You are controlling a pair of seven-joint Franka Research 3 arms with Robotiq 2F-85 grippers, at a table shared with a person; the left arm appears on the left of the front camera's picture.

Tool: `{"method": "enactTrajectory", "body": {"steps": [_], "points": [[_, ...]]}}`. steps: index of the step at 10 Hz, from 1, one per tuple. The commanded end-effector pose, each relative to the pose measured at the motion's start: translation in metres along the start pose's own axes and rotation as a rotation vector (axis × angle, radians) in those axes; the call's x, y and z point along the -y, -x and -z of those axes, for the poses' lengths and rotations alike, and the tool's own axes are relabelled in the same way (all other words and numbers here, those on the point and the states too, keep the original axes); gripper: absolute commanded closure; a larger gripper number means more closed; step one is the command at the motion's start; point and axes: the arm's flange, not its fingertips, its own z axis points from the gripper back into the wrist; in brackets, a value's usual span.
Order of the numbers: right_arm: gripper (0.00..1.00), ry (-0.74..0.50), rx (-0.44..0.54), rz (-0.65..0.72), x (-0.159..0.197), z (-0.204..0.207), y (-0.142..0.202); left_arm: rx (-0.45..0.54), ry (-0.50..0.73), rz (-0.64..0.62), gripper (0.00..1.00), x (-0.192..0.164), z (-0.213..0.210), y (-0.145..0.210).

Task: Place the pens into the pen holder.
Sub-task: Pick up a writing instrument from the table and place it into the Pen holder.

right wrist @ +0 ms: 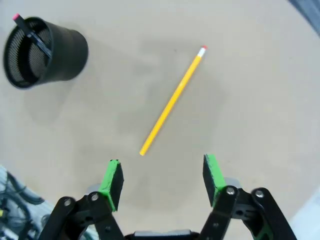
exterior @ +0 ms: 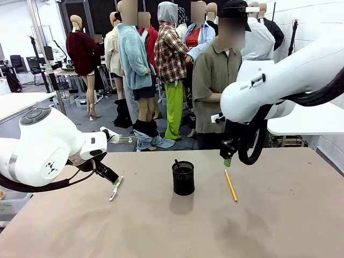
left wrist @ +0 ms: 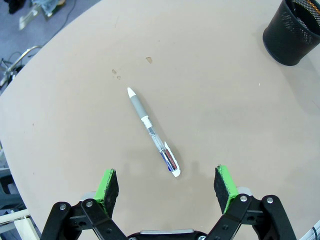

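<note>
Tan table [exterior: 279, 215], person [exterior: 215, 75] standing beyond. Over white pen [left wrist: 152, 132], left claw [left wrist: 167, 182] spread, empty; over yellow pencil [right wrist: 172, 100], right claw [right wrist: 162, 175] spread, empty; pen holder [exterior: 183, 178] between.

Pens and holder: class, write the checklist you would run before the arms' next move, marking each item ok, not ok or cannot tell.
1. Left jaws open and empty: ok.
2. White pen lying loose on the table ahead of the left jaws: ok.
3. Right jaws open and empty: ok.
4. Yellow pencil lying loose ahead of the right jaws: ok.
5. Holder upright with room left, one dark stick already inside: ok.
6. Jaws down around pen or pencil: not ok, neither touches one yet.
</note>
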Motion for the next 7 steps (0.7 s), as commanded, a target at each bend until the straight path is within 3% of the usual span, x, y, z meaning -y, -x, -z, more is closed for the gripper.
{"method": "enactTrajectory", "body": {"steps": [1, 7], "points": [[0.2, -0.007, -0.002, 0.061, -0.003, 0.027, -0.016, 0.002, 0.001, -0.005, 0.0, -0.002, -0.001, 0.001], [0.2, 0.038, -0.04, 0.129, -0.004, 0.091, -0.033, 0.002, 0.001, -0.005, 0.0, -0.002, -0.001, 0.001]]}}
